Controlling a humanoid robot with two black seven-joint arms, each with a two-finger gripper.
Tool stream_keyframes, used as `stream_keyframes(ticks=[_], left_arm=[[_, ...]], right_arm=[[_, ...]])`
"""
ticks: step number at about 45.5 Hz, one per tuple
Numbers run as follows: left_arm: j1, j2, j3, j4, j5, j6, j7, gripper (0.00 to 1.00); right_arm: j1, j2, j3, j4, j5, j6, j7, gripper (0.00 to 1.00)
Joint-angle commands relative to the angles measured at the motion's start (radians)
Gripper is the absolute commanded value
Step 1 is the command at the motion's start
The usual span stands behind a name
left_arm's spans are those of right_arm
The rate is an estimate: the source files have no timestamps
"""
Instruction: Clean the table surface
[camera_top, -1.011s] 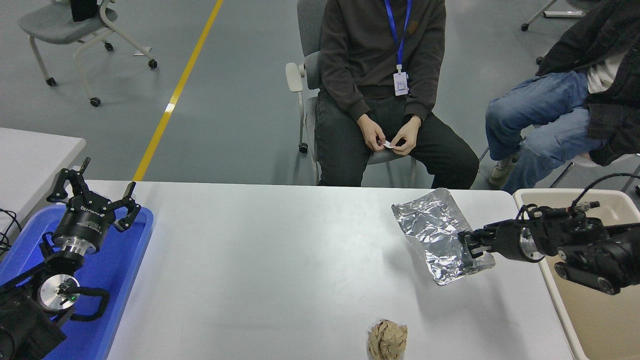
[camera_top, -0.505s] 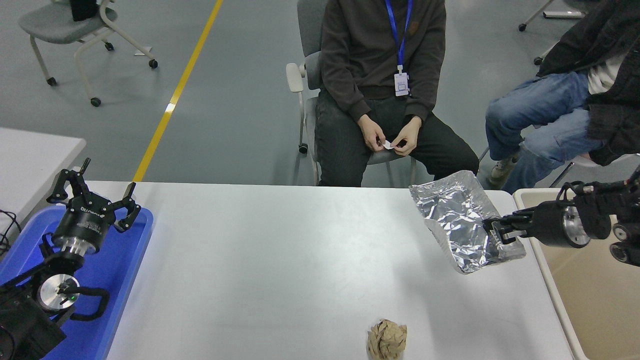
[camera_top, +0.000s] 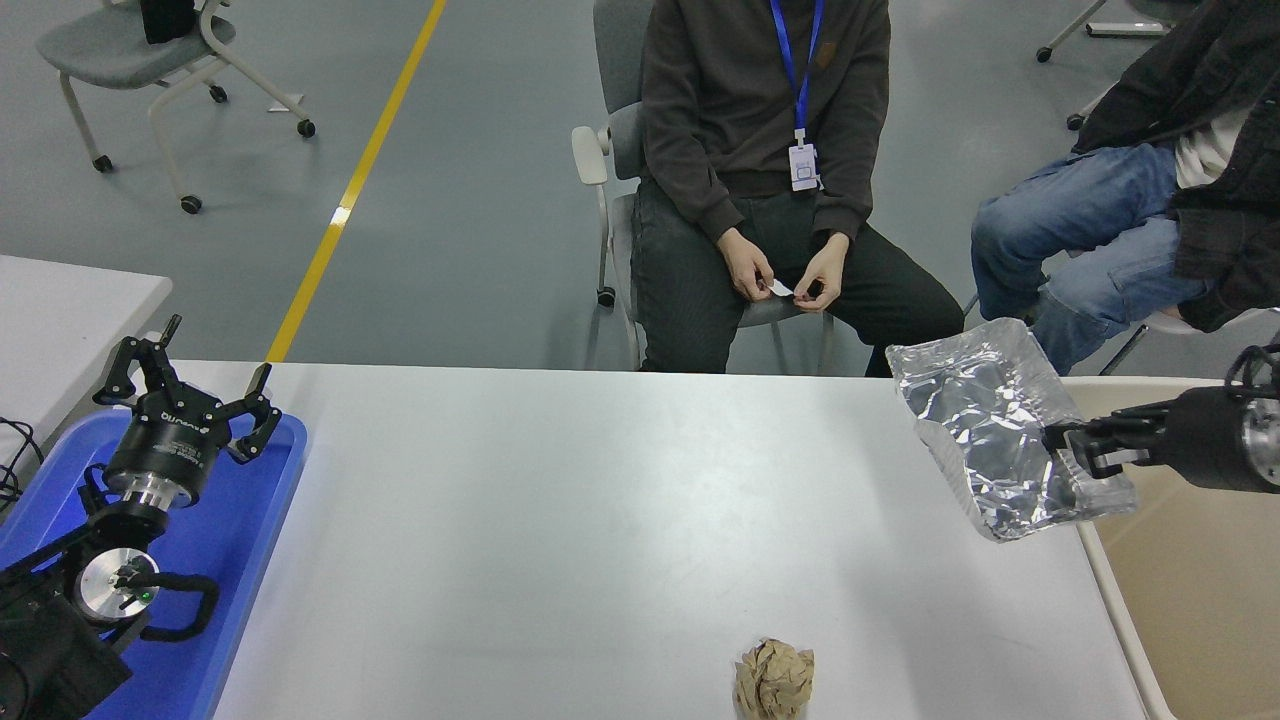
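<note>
Currently the right end effector is clamped on a crinkled foil sheet, holding it above the right edge of the surface, partly over a beige bin. A crumpled brown paper ball rests near the front edge. The left end effector, fingers spread, is parked over a blue tray.

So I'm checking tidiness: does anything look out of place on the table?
Yes. A crumpled brown paper ball sits at the near edge of the table surface: stray litter. The right end effector holds a creased foil sheet at the beige bin.
</note>
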Motion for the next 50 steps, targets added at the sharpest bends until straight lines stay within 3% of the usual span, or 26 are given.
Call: stream_keyframes(ticks=[1, 15, 28, 40, 50], left_arm=[[0.0, 0.0, 0.0, 0.0, 0.0, 0.0, 0.0, 1.0], [0.0, 0.0, 0.0, 0.0, 0.0, 0.0, 0.0, 1.0], [0.0, 0.0, 0.0, 0.0, 0.0, 0.0, 0.0, 1.0], [0.0, 0.0, 0.0, 0.0, 0.0, 0.0, 0.0, 1.0], [0.0, 0.0, 0.0, 0.0, 0.0, 0.0, -0.001, 1.0]], right_arm=[[0.008, -0.092, 0.001, 0.01, -0.029, 0.014, 0.0, 0.0], [-0.01, -0.165, -0.002, -0.032, -0.055, 0.014, 0.0, 0.0], [-0.138, -0.15, 0.017, -0.252, -0.037, 0.003, 0.0, 0.0], [-0.335, -0.083, 0.107, -0.45, 0.023, -0.029, 0.019, 0.0], [-0.533, 0.051, 0.201, -0.683, 0.069, -0.05, 0.054, 0.0]])
